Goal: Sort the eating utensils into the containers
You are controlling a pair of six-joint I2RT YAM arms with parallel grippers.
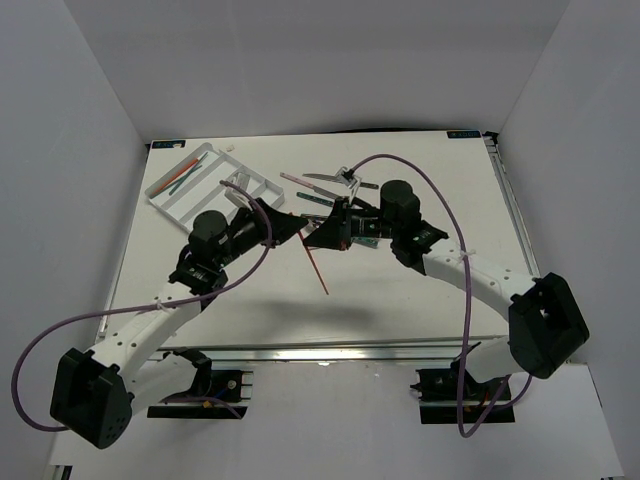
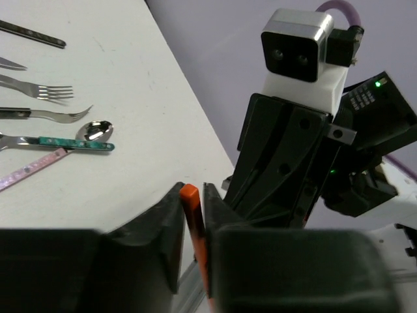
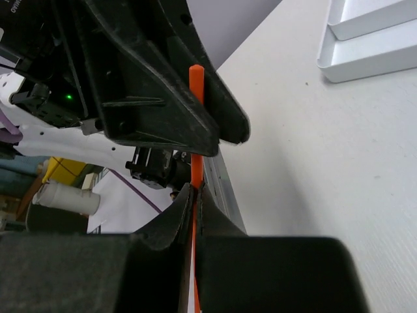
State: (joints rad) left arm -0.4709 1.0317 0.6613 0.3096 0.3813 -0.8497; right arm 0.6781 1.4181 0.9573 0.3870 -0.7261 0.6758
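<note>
One orange chopstick (image 3: 197,81), left fingers (image 2: 168,225) closing on its tip, right fingers (image 3: 174,218) pinching its shaft

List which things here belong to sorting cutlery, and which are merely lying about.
Belong: orange chopstick, white tray, chopsticks in it, loose cutlery.
Lying about: purple cable, small white piece beside the tray.

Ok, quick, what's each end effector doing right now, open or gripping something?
Left end effector: slightly open, closing on the orange chopstick.
Right end effector: closed on that same chopstick, and only this one grips it so far.
</note>
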